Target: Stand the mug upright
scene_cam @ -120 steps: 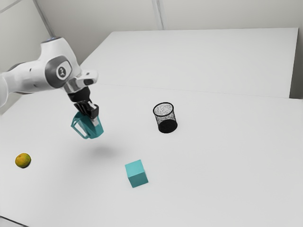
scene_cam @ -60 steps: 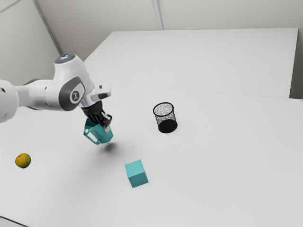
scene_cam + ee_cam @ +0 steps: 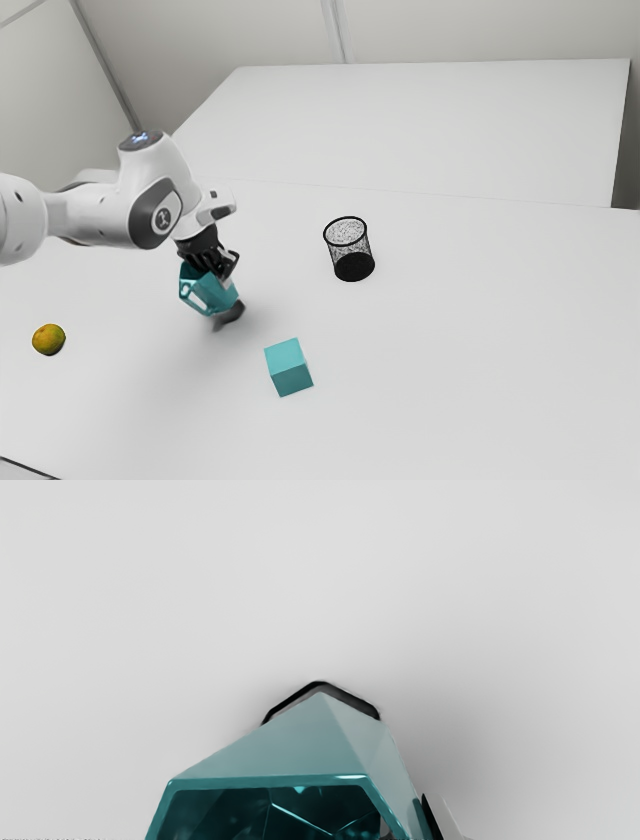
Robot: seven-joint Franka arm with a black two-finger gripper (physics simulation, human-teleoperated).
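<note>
The black gripper [image 3: 224,266] is low over the table and holds the teal mug [image 3: 207,293] by its wall. The mug's handle points toward the exterior view's left, and its body leans somewhat, with a dark shadow close under its base. In the wrist view the mug [image 3: 290,750] has its open rim facing my hand and its base toward the table. One finger of the gripper [image 3: 409,825] presses the outside of the wall, and a bit of the other shows inside the rim. Whether the base touches the table cannot be told.
A teal cube [image 3: 289,368] lies on the table [image 3: 480,340], nearer the exterior view's front. The black mesh bin [image 3: 351,252] stands toward the exterior view's right. An orange-green fruit [image 3: 48,339] rests at the exterior view's left.
With the mug in its grip, my hand has come down and toward the exterior view's right. The mug's shadow has drawn close beneath it, and its tilt has changed. Cube, bin and fruit are unmoved.
</note>
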